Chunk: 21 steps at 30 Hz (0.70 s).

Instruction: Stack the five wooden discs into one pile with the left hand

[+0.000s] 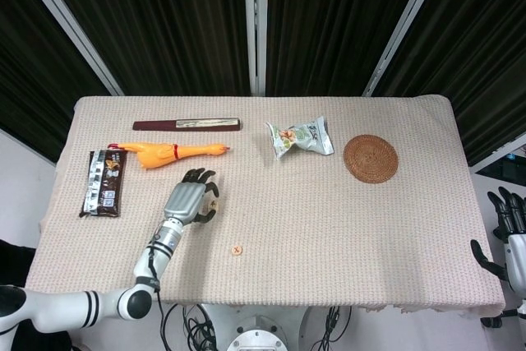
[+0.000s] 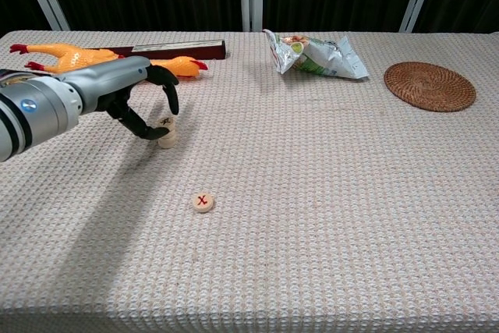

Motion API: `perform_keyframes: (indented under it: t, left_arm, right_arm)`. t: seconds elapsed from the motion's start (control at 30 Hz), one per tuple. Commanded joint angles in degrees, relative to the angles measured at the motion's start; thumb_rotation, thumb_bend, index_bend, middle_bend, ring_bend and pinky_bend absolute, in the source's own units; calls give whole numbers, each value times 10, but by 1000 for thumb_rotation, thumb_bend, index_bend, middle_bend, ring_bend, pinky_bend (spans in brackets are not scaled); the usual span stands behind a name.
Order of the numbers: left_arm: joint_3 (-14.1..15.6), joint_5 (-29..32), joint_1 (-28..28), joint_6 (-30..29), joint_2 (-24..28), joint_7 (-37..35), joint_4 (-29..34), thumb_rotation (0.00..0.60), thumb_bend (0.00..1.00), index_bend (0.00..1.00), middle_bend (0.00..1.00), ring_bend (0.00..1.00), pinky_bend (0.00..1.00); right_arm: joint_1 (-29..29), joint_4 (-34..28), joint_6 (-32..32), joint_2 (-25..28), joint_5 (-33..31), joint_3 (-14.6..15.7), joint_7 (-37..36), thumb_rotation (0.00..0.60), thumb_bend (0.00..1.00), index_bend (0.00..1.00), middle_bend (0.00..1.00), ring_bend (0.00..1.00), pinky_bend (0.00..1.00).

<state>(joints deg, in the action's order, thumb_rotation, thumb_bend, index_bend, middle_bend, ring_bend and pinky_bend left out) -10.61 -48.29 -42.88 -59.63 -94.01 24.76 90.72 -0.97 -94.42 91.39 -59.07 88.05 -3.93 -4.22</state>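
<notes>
Table (image 2: 327, 193): lone disc (image 2: 203, 202) mid-front.

Cloth-covered table (image 1: 345, 219) (discs (image 2: 203, 202), snacks (image 1: 299, 137), coaster (image 1: 371, 158))

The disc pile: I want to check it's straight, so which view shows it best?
The chest view: it shows the pile from the side, though partly covered by the left hand. In the head view the pile is a speck at the hand's fingers.
</notes>
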Motion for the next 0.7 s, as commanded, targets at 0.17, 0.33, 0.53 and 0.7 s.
perform_keyframes:
  t: [0.17, 0.33, 0.53, 0.7]
  left_arm:
    - [2, -3, 3, -1, 5, -1, 8, 600, 308, 373, 100, 0, 0]
    - [5, -9, 8, -8, 17, -1, 25, 600, 308, 370, 96, 0, 0]
    - [13, -20, 19, -28, 35, 8, 53, 600, 308, 365, 89, 0, 0]
    - [15, -20, 18, -14, 40, 3, 52, 600, 326, 338, 64, 0, 0]
  right_arm:
    - [0, 0, 0, 0, 0, 1, 1, 600, 280, 0, 0, 0, 0]
    - [-1, 1, 2, 0, 1, 0, -1, 600, 281, 0, 0, 0, 0]
    - [1, 1, -4, 0, -1, 1, 0, 600, 281, 0, 0, 0, 0]
    - [0, 0, 0, 0, 3, 2, -1, 600, 281, 0, 0, 0, 0]
